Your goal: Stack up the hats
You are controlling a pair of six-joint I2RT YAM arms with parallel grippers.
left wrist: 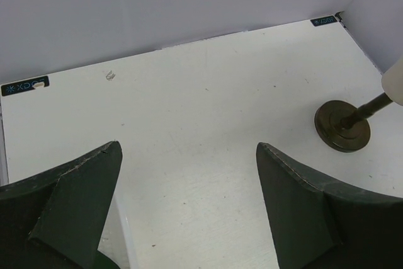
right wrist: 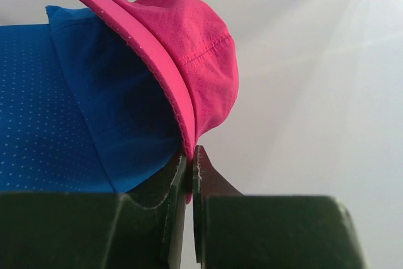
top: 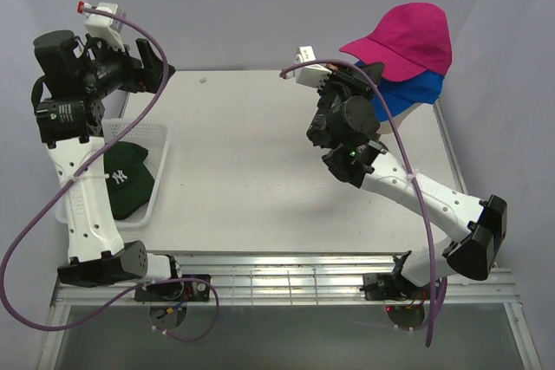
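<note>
Pink hat (top: 408,36) sits on top of the blue hat (top: 414,94) at the upper right of the top view, both raised above the table (top: 251,153). The right gripper (right wrist: 190,155) has its fingers (right wrist: 213,181) pressed together on the edge of the pink brim, a thin pinch right at the rim.

You look to be seating pink over blue. Before you let go, check that the pink crown is square over the blue one. In the right wrist view the pink brim runs at an angle across the blue, so line the brims up. Then part the fingers slowly and back straight out along the brim, so the fabric doesn't drag and twist the stack.

The left gripper (left wrist: 189,149) has its fingers spread wide on nothing, over bare table at the upper left of the top view. The green hat (top: 126,178) lies in the basket (top: 158,138) at the left, probably next. No black hat shows.
</note>
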